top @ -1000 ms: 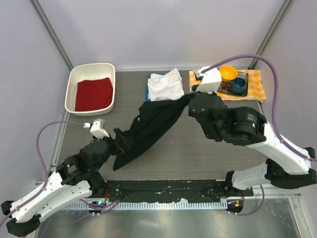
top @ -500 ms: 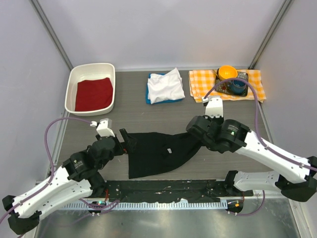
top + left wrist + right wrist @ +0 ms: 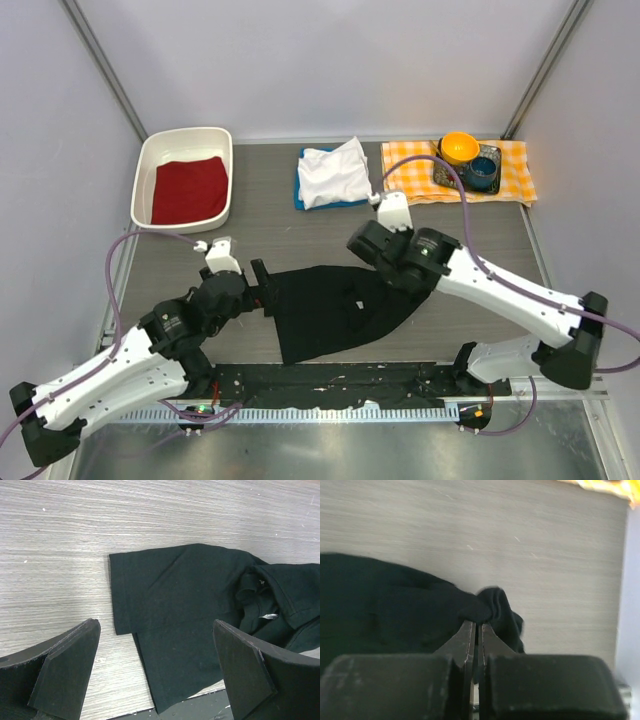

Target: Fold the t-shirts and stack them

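Observation:
The black t-shirt (image 3: 335,312) lies spread on the table's front middle, its small white label (image 3: 357,305) facing up. In the right wrist view my right gripper (image 3: 476,623) is shut on a bunched fold of this black t-shirt (image 3: 395,605). From above, the right wrist (image 3: 400,255) covers those fingers. My left gripper (image 3: 262,290) stands open at the shirt's left edge, holding nothing. Its wrist view has the left gripper (image 3: 155,625) over a sleeve of the black t-shirt (image 3: 190,605). The white t-shirt (image 3: 335,172) rests folded on the blue one (image 3: 299,193) at the back.
A white tray (image 3: 150,160) holding a red cloth (image 3: 188,190) stands at the back left. At the back right an orange-and-white checked cloth (image 3: 408,165) carries an orange bowl (image 3: 460,148) and a blue cup (image 3: 483,170). The shirt's hem reaches the table's dark front strip (image 3: 200,705).
My right gripper has brought the black t-shirt down from the back, so it now lies spread flat. The left arm has edged right, still open.

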`<state>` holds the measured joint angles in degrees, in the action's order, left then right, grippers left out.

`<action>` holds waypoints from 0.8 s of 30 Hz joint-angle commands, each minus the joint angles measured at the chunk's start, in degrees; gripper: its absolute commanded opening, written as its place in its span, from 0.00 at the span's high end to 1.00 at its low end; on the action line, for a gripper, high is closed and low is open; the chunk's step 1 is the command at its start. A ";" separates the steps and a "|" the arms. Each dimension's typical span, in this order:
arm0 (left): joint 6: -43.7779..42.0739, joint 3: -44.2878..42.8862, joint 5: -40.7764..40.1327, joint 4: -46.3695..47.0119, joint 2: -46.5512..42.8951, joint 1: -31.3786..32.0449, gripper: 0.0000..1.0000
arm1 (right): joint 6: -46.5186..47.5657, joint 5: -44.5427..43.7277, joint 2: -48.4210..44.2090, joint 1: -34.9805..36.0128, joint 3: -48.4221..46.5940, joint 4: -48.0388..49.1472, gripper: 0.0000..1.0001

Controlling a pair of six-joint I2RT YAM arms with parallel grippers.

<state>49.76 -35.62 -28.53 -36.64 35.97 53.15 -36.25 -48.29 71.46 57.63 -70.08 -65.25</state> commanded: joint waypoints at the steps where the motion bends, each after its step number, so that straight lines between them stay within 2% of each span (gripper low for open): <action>1: -1.24 -3.05 -2.31 2.11 1.65 0.03 0.00 | 8.73 6.46 6.40 0.03 -19.34 13.30 0.99; 3: -1.24 -3.41 -3.01 1.58 1.13 0.03 0.00 | 12.58 5.75 7.03 0.38 -31.18 16.54 0.99; 4: -1.24 -3.76 -3.11 0.79 0.69 0.03 0.00 | 14.52 5.93 5.89 0.64 -33.25 19.43 0.99; 5: -1.24 -3.85 -3.37 0.52 0.16 0.03 0.00 | 16.02 5.58 3.36 0.65 -34.58 26.25 0.99; 9: -1.42 -3.93 -5.47 -1.93 -3.26 0.03 0.00 | 22.35 1.72 2.20 0.65 -46.08 29.21 0.99; 10: -1.42 -3.93 -5.83 -2.29 -4.40 0.03 0.00 | 23.76 1.54 0.80 0.56 -45.76 32.44 0.99; 13: -1.50 -3.67 -6.62 -2.64 -5.90 0.03 0.00 | 25.70 -0.74 -7.98 0.65 -36.47 42.10 0.99; 14: -1.51 -3.58 -6.62 -2.82 -5.99 0.03 0.00 | 25.53 -2.32 -10.09 0.65 -34.26 42.49 0.99; 15: -1.51 -3.58 -6.62 -2.73 -5.99 0.03 0.00 | 24.92 -8.16 -11.16 0.65 -31.81 41.36 0.99; 19: -1.77 -3.50 -6.53 -2.12 -4.94 0.03 0.00 | 15.35 -19.08 -9.95 0.65 -29.24 21.02 0.99; 20: -1.86 -3.50 -6.36 -1.86 -4.07 0.03 0.00 | 11.85 -20.69 -9.94 0.65 -26.27 19.04 0.99; 24: -1.86 -3.58 -4.69 0.07 -2.04 0.03 0.00 | 7.43 -20.45 -10.64 0.56 -21.32 14.72 0.99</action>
<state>48.75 -37.43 -32.97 -38.85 32.16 53.15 -21.21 -64.05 56.58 58.11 -96.71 -40.07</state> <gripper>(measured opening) 0.996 0.046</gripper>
